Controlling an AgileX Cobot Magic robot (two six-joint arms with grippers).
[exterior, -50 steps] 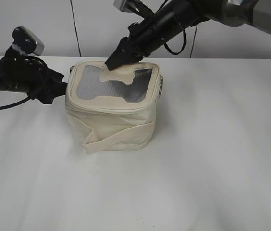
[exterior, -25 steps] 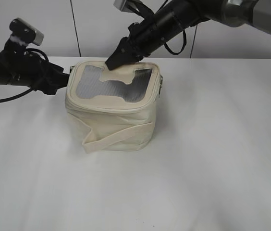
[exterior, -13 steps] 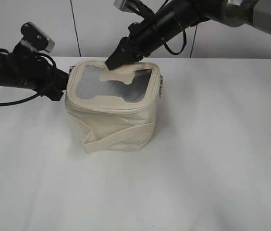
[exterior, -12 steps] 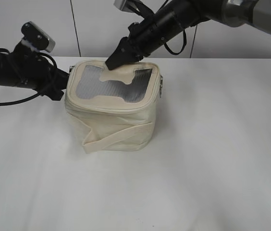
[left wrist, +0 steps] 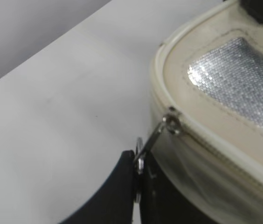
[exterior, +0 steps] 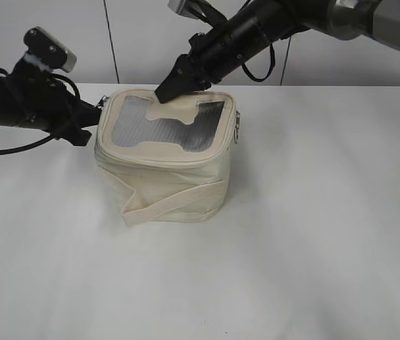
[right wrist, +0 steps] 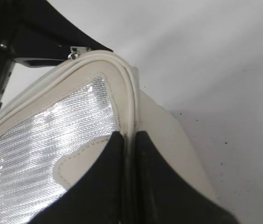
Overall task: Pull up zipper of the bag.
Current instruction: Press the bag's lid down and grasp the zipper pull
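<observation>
Cream fabric forms the bag (exterior: 166, 159), which stands upright on the white table (exterior: 313, 234). The left pincer (left wrist: 138, 170) is pressed together on a silver pull tab (left wrist: 145, 148) of the zipper (left wrist: 206, 142) at the bag's left rear corner. The right pincer (right wrist: 126, 161) is clamped on the top rim at the rear edge, beside the mesh window (right wrist: 47, 140).

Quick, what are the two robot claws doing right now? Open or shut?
Left gripper: jaws shut on the zipper's silver pull tab.
Right gripper: jaws shut on the bag at its top rim.
</observation>
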